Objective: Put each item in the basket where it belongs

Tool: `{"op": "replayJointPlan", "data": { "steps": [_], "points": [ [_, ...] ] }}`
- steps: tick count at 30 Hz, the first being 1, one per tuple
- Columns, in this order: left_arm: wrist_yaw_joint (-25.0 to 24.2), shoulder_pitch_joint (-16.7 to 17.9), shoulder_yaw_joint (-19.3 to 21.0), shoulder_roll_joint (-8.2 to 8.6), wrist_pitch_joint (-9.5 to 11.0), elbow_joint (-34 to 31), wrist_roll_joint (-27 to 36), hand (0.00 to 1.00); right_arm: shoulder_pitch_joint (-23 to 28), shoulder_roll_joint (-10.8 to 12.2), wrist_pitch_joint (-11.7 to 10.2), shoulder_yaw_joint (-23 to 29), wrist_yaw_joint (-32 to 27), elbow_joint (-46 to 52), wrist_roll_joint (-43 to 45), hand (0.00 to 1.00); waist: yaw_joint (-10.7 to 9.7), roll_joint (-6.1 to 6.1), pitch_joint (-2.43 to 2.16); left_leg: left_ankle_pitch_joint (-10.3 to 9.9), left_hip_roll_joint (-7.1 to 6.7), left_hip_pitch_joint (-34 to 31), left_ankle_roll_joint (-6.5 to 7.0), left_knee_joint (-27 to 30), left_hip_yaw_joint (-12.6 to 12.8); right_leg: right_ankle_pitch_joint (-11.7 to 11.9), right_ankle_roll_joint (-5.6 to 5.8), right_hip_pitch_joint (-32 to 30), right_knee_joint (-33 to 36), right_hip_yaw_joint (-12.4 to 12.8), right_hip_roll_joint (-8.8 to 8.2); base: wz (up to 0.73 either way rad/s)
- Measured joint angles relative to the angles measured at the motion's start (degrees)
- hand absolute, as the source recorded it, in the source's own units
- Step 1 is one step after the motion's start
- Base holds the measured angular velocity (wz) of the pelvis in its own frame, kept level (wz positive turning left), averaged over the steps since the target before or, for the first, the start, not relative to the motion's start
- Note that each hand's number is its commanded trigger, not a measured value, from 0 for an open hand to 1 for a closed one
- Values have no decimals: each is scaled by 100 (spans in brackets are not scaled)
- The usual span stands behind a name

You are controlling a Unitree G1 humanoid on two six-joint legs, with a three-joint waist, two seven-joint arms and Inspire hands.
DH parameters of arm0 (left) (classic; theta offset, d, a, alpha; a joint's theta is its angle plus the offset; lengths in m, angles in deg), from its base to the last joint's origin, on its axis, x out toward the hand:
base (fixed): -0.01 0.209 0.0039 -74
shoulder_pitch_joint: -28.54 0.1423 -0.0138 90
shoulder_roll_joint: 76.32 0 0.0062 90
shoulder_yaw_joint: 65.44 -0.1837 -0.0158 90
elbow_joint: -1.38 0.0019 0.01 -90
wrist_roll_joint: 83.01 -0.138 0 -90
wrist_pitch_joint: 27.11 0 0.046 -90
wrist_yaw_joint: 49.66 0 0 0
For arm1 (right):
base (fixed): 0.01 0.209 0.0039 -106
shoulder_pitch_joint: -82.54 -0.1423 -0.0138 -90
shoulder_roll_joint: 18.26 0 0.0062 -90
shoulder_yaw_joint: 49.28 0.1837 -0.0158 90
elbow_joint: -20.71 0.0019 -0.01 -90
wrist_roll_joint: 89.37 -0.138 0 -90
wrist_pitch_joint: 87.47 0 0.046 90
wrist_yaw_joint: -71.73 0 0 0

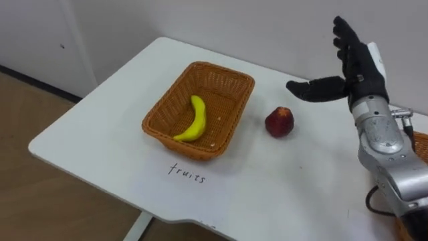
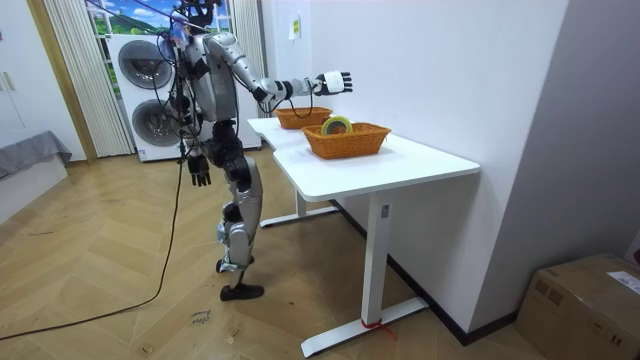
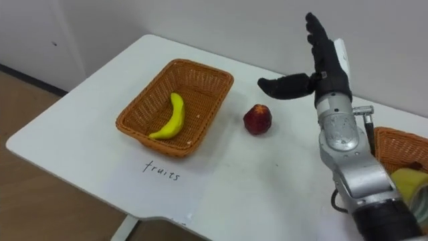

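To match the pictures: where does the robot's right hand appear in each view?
Left eye view: right hand upper right, open.
Right eye view: upper right of centre.
Room view: upper centre, above the table.
Shared landmark: the fruit basket.

Two baskets sit on the tabletop [image 1: 287, 194]. The left basket [image 1: 194, 148] stands toward the robot's left, with a banana [image 1: 194, 120] lying inside it. A written label [image 1: 187, 172] is on the tabletop just before this basket. An apple [image 1: 279, 122] rests on the tabletop just right of the basket, apart from its rim. The right hand [image 1: 360, 67] hangs above the tabletop, right of the apple and behind it. The right basket [image 3: 400, 132] stands farther right and holds a roll of tape [image 2: 337, 125]. The robot stands at the tabletop's long side, its left hand [image 2: 200, 170] down beside its hip. Washing machines [image 2: 150, 100] stand behind it. A cardboard box [image 2: 585, 305] sits on the floor at the room view's right.
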Motion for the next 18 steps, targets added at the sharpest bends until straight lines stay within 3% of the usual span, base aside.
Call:
{"op": "replayJointPlan", "data": {
  "steps": [4,10,18],
  "points": [
    [-6,-100,-312,7,82,-6,76,0,-476,-1,-21,2,-16,-562,1,0,-81,89,57,1,10,-264,-1,56,6,6,-11,-261,79,8,-2,0],
    [57,-324,-475,-9,115,44,84,0,-495,16,-138,-1,-57,-672,-73,0,-79,110,56,51,13,-599,3,99,16,9,-16,-705,281,25,-46,0],
    [189,-516,-495,0,223,125,177,0,-497,16,-197,-3,-53,-724,-178,0,-68,41,69,73,-15,-610,27,45,23,8,-15,-745,283,11,-87,0]
  ]
}}
